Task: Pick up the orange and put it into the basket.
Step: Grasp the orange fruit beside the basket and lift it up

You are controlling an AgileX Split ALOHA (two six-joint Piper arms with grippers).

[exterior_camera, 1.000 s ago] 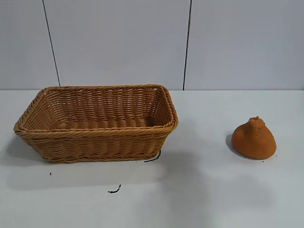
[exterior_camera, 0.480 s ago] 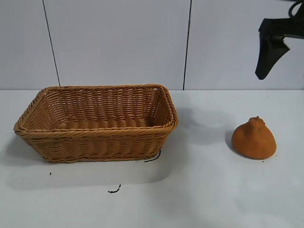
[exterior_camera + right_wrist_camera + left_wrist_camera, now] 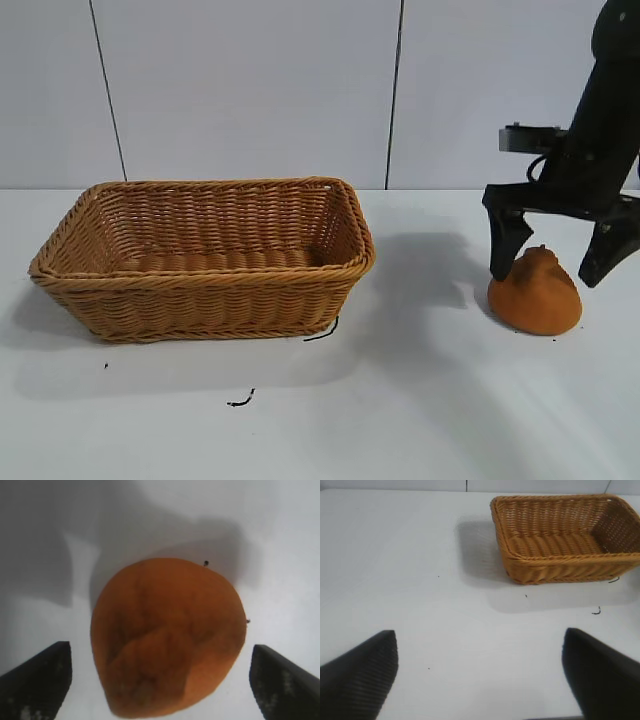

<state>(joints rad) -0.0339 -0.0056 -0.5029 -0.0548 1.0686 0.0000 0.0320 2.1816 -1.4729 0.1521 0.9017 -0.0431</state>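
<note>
The orange (image 3: 536, 302) rests on the white table at the right, knob upward, well apart from the basket (image 3: 200, 277). My right gripper (image 3: 548, 272) has come down over the fruit, one finger on each side of its upper part. From the right wrist, the orange (image 3: 167, 635) fills the space between the fingers of the right gripper (image 3: 159, 650), with a strip of table showing on both sides, so the gripper is open. The wicker basket stands empty at the left. My left gripper (image 3: 476, 635) hangs open over bare table, with the basket (image 3: 560, 571) farther off.
Small black marks (image 3: 240, 400) lie on the table in front of the basket, and another mark (image 3: 322, 332) sits at its front corner. A grey panelled wall (image 3: 250, 90) backs the table. White table surface separates basket and orange.
The right arm came into view from the upper right and dropped down until its fingers straddle the orange, narrowing as it came. Orange and basket have not moved.
</note>
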